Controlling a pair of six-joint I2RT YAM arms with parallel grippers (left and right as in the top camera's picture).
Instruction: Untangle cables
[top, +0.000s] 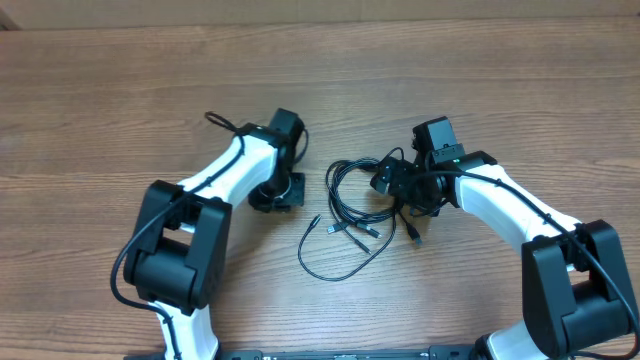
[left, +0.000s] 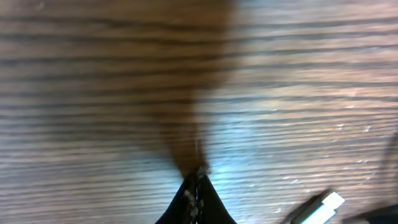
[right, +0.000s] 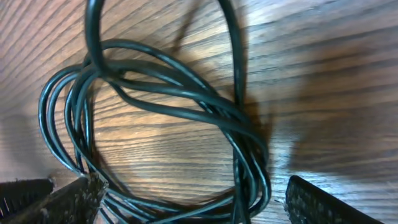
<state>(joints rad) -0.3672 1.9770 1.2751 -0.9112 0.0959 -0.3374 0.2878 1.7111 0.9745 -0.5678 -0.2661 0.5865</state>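
While the black cables (top: 362, 200) lie in a tangled bundle at the centre of the overhead frame, with loose ends trailing toward the lower middle, the right gripper (top: 392, 182) sits over the bundle's right side. In the right wrist view its fingers (right: 71, 198) are spread wide, one at each lower corner, and several overlapping cable loops lie on the wooden table (top: 120, 90) between them, unpinched. The left gripper (top: 280, 192) stands just left of the bundle, apart from it. Its tips, at the bottom centre of the left wrist view, are pressed together over bare wood, holding nothing. A white-tipped connector (left: 324, 204) shows at that view's lower right.
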